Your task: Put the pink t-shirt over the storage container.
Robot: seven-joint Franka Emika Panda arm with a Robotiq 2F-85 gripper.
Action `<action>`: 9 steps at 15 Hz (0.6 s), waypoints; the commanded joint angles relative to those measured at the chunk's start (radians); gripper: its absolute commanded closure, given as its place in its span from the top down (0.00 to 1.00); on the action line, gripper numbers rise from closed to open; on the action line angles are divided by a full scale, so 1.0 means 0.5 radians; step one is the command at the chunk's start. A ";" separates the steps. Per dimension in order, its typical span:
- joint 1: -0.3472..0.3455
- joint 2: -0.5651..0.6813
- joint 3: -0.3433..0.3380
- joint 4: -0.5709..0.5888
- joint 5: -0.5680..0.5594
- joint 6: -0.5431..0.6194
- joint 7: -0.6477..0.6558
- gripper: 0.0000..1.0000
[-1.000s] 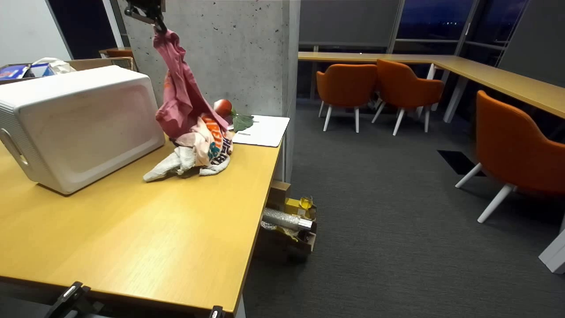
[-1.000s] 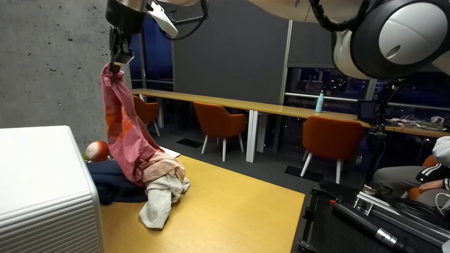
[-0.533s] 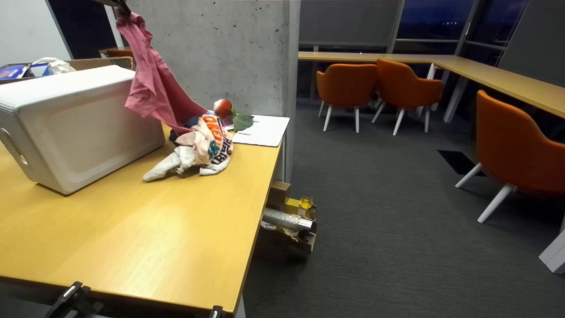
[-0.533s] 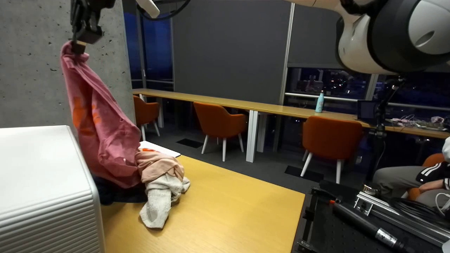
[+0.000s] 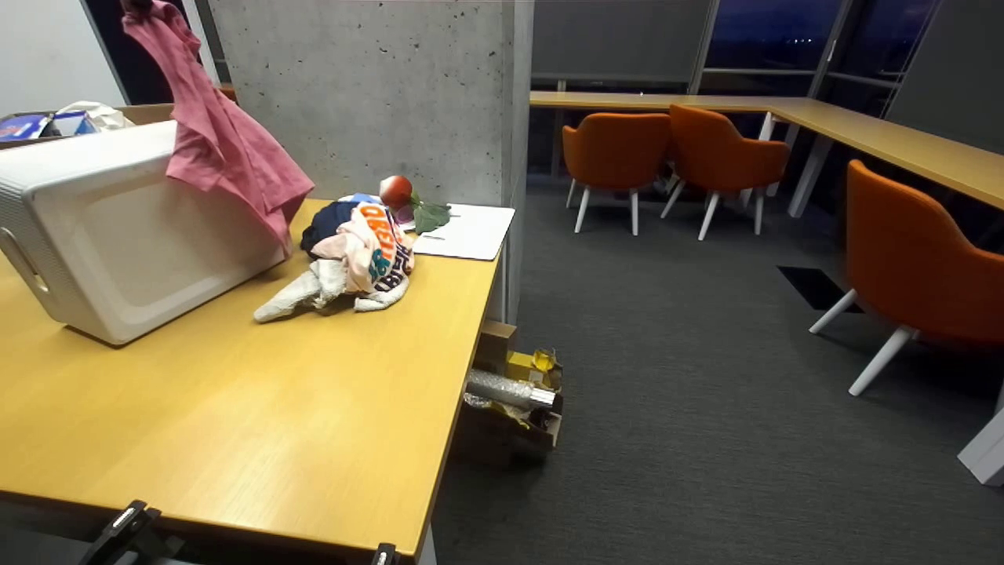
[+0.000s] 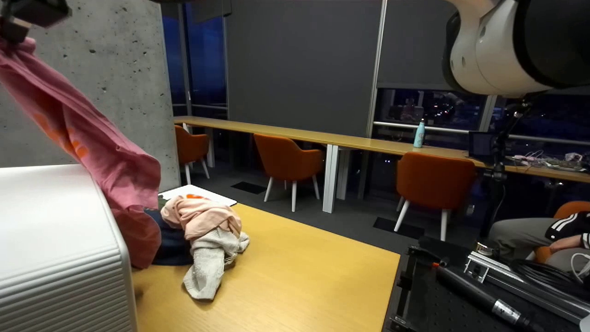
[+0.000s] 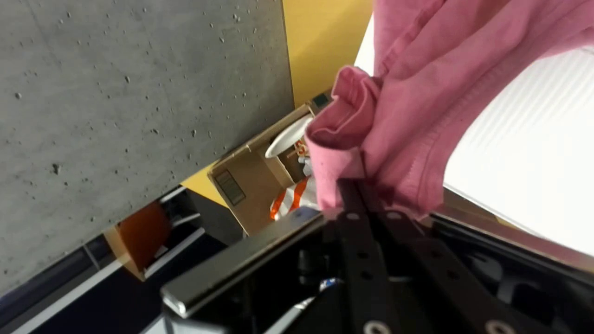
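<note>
The pink t-shirt hangs from my gripper and shows in both exterior views (image 5: 227, 157) (image 6: 115, 161) and in the wrist view (image 7: 417, 102). My gripper (image 7: 359, 185) is shut on a bunched edge of it, with cloth on both sides of the fingertips. In the exterior views the gripper (image 6: 16, 30) is high, cut by the picture edge. The white storage container (image 5: 157, 235) stands on the table; it also shows in an exterior view (image 6: 50, 230) and the wrist view (image 7: 524, 157). The shirt slants down past its top edge and along its side; its lower end hangs near the table.
A clothes pile with navy, peach and grey-white cloth (image 5: 369, 251) lies beside the container. A red-and-white round object (image 5: 396, 191) and a white board (image 5: 474, 231) lie behind it. A concrete pillar (image 5: 376, 94) stands close by. An open cardboard box (image 7: 246, 195) is behind the container.
My gripper has moved left and, in one view, up out of the picture, still holding the shirt. The shirt's lower part has come off the clothes pile and swung against the container's side.
</note>
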 commanded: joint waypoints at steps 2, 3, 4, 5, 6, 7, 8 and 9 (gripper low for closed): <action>0.029 -0.038 0.125 -0.079 0.114 0.072 -0.256 0.01; 0.030 -0.037 0.165 -0.087 0.149 0.068 -0.302 0.01; 0.029 -0.032 0.208 -0.094 0.188 0.074 -0.351 0.01; 0.030 -0.025 0.240 -0.098 0.221 0.086 -0.392 0.01; 0.029 -0.024 0.276 -0.108 0.255 0.082 -0.441 0.01; 0.027 0.010 0.325 -0.063 0.304 0.060 -0.511 0.01; 0.026 0.038 0.365 -0.026 0.350 0.032 -0.558 0.01; 0.021 0.046 0.406 -0.027 0.401 0.018 -0.609 0.01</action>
